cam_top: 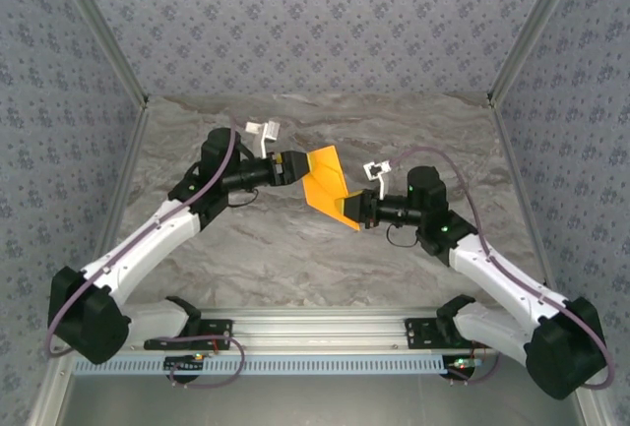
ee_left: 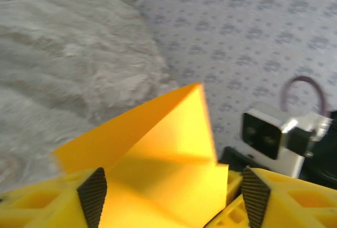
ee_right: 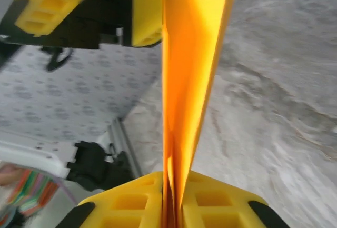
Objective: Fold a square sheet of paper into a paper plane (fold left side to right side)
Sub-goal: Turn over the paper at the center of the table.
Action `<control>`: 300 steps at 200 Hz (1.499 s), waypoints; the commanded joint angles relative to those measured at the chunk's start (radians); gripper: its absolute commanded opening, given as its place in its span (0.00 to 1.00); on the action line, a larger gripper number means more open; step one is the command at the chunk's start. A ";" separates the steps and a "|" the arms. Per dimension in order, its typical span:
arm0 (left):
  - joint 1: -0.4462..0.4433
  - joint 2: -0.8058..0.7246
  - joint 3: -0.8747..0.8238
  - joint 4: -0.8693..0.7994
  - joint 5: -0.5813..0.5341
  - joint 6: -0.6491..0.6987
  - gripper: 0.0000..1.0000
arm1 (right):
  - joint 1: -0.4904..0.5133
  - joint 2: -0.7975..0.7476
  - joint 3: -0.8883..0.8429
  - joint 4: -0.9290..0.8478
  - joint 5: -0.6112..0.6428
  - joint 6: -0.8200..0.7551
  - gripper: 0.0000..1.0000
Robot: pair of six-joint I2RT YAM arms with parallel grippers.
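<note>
The paper [cam_top: 330,182], folded into a creased orange wedge, sits over the middle of the table [cam_top: 295,259]. The right gripper [cam_top: 356,212], at the paper's 4 o'clock, has its jaws clamped on the lower edge, with the sheet standing edge-on from them. The left gripper [cam_top: 292,166], at 10 o'clock, has its jaws apart. The paper's upper corner lies between its spread fingers [ee_left: 93,191].
</note>
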 commanded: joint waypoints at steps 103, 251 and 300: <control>0.007 -0.346 -0.047 -0.449 -0.604 0.224 0.78 | 0.573 0.559 0.479 -1.045 1.546 -0.297 0.01; 0.058 -0.334 -0.164 -0.312 -0.418 0.092 0.82 | 0.762 0.915 0.610 -0.968 1.304 -0.393 0.48; 0.127 -0.244 -0.261 -0.172 -0.230 -0.010 0.80 | 0.686 0.540 0.423 -0.780 1.040 -0.373 0.77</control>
